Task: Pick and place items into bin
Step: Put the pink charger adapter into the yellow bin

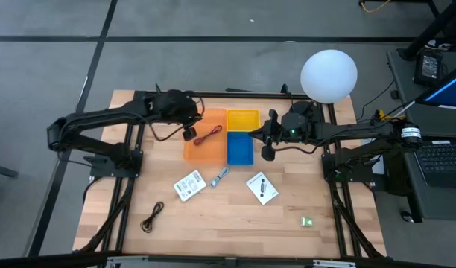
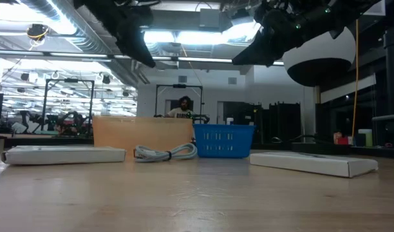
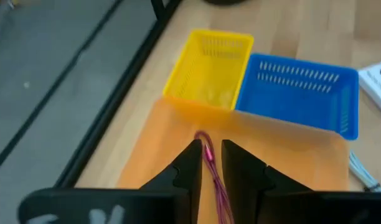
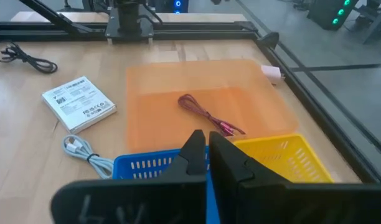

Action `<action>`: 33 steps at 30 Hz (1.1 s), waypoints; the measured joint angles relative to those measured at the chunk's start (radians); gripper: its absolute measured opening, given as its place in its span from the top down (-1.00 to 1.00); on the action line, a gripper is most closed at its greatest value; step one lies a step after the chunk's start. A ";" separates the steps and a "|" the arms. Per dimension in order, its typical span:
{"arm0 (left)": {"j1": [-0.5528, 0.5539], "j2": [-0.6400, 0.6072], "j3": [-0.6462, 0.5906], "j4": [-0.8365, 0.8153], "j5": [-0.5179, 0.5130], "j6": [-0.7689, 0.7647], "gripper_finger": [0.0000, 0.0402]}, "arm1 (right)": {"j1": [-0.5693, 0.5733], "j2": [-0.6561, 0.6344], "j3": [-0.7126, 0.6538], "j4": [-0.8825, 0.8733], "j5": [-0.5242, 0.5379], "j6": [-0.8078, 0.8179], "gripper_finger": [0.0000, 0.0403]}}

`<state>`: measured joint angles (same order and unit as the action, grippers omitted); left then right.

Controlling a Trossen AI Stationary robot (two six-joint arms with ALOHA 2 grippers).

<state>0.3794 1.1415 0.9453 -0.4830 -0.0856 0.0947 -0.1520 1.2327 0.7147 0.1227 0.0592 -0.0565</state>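
High view: left gripper over orange bin, red cable lying inside.
Left wrist view: fingers slightly parted, cable between, grip unclear.
Right wrist view: right gripper closed, empty, above blue bin.

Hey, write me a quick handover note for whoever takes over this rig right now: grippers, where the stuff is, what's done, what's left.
Left gripper: above the orange bin, fingers slightly apart, empty; the red cable lies in the bin just under it.
Right gripper: shut, empty, hovering beside the blue bin.
Done: red cable in the orange bin. Yellow bin and blue bin look empty.
Left on the table: two white cards, the silver-blue cable between them, the black cable near the front left, a small green piece front right, and a small pink piece beside the orange bin.
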 joint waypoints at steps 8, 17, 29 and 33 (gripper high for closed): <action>0.000 -0.170 -0.266 0.276 0.001 -0.009 0.79 | 0.000 0.000 0.000 -0.071 -0.008 0.041 0.98; 0.000 -0.222 -0.344 0.305 -0.134 -0.121 0.89 | 0.031 0.000 0.000 -0.109 -0.008 0.054 0.98; 0.080 -0.211 -0.343 0.369 -0.367 -0.118 0.76 | 0.032 0.000 0.000 -0.075 -0.007 0.045 0.98; 0.135 -0.184 -0.343 0.369 -0.340 -0.133 0.73 | 0.032 0.000 0.000 -0.045 -0.007 -0.004 0.98</action>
<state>0.5146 0.9577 0.6022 -0.1135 -0.4260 -0.0382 -0.1200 1.2331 0.7147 0.0776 0.0517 -0.0604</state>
